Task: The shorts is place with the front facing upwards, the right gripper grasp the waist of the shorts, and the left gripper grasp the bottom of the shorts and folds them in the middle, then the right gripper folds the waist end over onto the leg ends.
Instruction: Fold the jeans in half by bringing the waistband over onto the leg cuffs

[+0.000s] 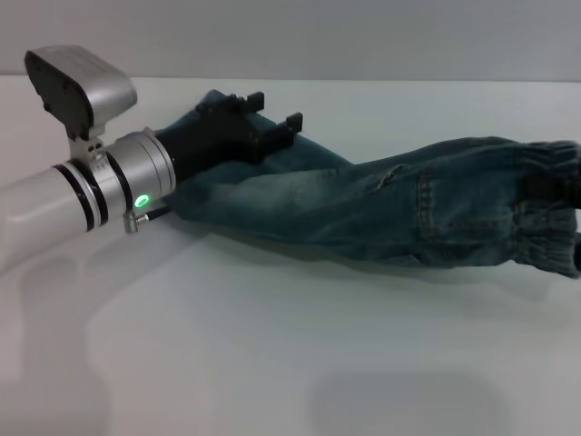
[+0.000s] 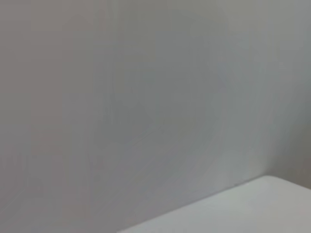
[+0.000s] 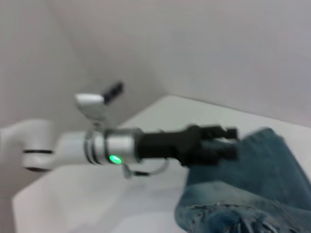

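Already the long blue-green denim shorts (image 1: pixel 363 204) look folded lengthwise in the head view: they lie as one narrow band across the white tabletop (image 1: pixel 272 363), so the first fold seems done and the waist-over-legs fold is left. The gathered elastic waistband (image 1: pixel 545 204) sits at the right edge of that view, and the leg ends (image 1: pixel 218 113) lie at the far left under the left end effector (image 1: pixel 268 109). That black two-finger end effector, on its silver wrist with black rings and a green light, hangs just above the hems with its fingers spread apart and nothing between them. The right end effector shows at the right edge, closed on the waistband. The denim looks soft and heavy, with pale faded patches, stitched pockets and deep creases.

From the left wrist, only a plain grey wall and a corner of the white tabletop (image 2: pixel 272 204) show.

From the right wrist, the left end effector (image 3: pixel 231 141) appears side-on, fingers parted, over the edge of the shorts (image 3: pixel 257 184), whose rumpled folds fill the near corner. The right end effector's own fingers are out of sight.
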Controlling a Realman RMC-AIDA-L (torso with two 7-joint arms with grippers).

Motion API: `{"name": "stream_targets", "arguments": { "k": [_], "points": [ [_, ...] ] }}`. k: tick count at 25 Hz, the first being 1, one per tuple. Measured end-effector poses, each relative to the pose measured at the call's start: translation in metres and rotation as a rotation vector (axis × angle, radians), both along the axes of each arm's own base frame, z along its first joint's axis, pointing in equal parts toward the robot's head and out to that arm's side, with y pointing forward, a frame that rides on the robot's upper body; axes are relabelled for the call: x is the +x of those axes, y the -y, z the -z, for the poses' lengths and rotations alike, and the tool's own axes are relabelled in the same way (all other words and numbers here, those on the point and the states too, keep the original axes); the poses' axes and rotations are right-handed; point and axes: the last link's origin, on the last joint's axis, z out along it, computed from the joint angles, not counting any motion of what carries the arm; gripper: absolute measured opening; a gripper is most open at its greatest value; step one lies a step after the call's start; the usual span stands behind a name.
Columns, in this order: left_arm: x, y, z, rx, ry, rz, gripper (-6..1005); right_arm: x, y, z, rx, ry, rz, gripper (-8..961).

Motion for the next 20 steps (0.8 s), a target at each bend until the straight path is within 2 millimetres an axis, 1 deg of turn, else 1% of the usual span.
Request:
{"name": "stream_targets", "arguments": {
  "k": [5, 10, 16, 20],
  "points": [
    [0.0, 0.006, 0.008, -0.044, -0.037, 0.025, 707, -0.002, 0.002, -0.009, 0.008, -0.017, -0.016, 37],
    [-0.003, 0.017, 0.019, -0.09, -0.119, 0.096, 707, -0.013, -0.002, -0.017, 0.018, -0.068, -0.066, 37],
    [-0.004, 0.029, 0.027, -0.144, -0.147, 0.149, 707, -0.027, -0.02, -0.015, 0.025, -0.112, -0.089, 38],
    [-0.008, 0.039, 0.031, -0.171, -0.154, 0.169, 706, -0.036, -0.038, -0.006, 0.035, -0.148, -0.087, 38]
  ]
}}
